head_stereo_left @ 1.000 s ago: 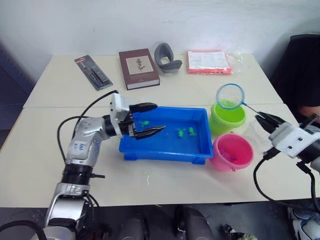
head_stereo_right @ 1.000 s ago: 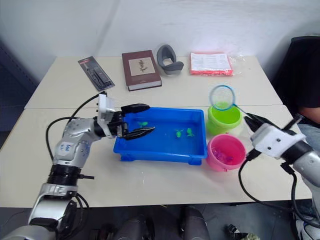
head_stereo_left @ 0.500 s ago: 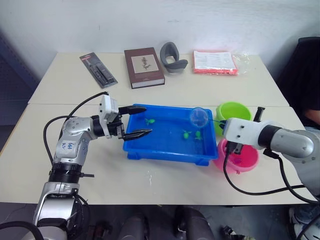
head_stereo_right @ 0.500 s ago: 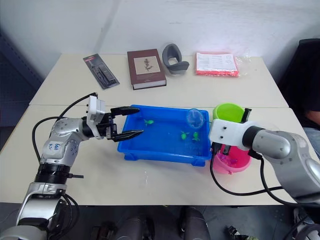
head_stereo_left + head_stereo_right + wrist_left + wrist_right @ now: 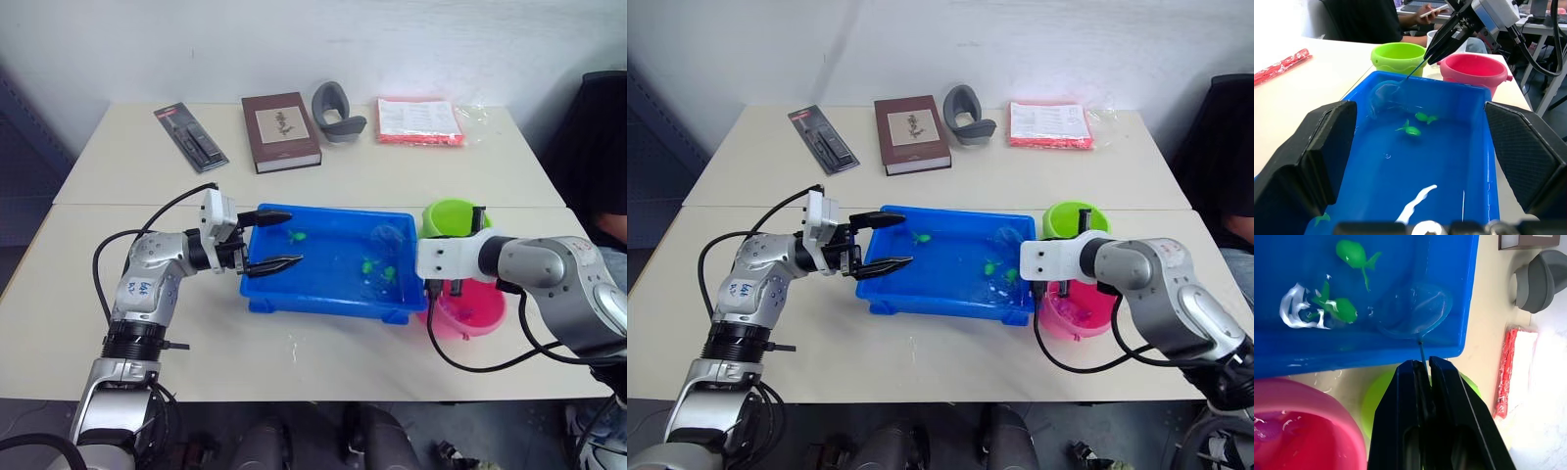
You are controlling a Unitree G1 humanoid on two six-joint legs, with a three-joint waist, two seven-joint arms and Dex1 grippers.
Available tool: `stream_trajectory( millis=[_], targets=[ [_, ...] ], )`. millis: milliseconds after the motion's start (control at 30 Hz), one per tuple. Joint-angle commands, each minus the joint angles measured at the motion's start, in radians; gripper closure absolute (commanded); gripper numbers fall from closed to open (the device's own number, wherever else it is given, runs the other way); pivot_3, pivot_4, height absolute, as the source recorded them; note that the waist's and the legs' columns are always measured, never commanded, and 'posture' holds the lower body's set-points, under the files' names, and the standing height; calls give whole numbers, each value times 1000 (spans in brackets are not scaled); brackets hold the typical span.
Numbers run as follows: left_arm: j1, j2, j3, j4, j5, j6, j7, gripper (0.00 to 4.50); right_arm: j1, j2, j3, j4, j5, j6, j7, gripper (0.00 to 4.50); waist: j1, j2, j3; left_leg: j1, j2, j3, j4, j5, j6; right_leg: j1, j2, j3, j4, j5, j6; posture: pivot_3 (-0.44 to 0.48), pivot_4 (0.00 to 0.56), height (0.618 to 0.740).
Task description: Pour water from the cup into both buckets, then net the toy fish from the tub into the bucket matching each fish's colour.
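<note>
Right gripper (image 5: 1422,377) has its two fingers clamped together on the thin handle of the net (image 5: 1415,311). The net's hoop is down inside the tub (image 5: 294,294), at the end nearest the buckets, close to two green fish (image 5: 377,267) but not around either one as far as I can see. In the right wrist view one fish (image 5: 1354,254) sits off on its own and the other (image 5: 1337,308) is next to a white glare patch on the water.

Left gripper (image 5: 279,240) is wide open, one finger over the tub's far corner rim and the other over the near rim at the tub's opposite end from the buckets, nothing held. There's another small green fish (image 5: 294,235) between those fingers, in the water.

Green bucket (image 5: 451,215) and pink bucket (image 5: 480,313) stand just beside the tub's right end, green one farther back, pink one nearer, touching or nearly so. Pink bucket has water and something pinkish in it, can't make out what.

Farther back on the table (image 5: 88,294): a brown book (image 5: 281,130), a black package (image 5: 189,138), a grey curved thing (image 5: 336,110) and a red-edged packet (image 5: 419,119).
</note>
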Motion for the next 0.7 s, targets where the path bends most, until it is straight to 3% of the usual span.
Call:
stream_trajectory(
  millis=[33,433,700],
  targets=[
    [1,-6,9,-26,-13,-3,-3,27,-39,-39,5,-23,-12,-22,119,4500,0,0,0,0,0,0,0,0,0,0,0,0,0,0,0,0,150,740],
    [21,-17,10,-49,-20,6,1,27,-51,-75,-16,-166,116,210,414,4500,3,0,0,0,0,-1,0,0,0,0,0,0,0,0,0,0,150,740],
    [36,-10,20,-63,-23,16,7,27,-72,-46,-54,-203,208,423,428,4500,2,0,0,0,0,-2,0,0,0,1,-1,1,0,0,0,0,150,740]
  ],
)
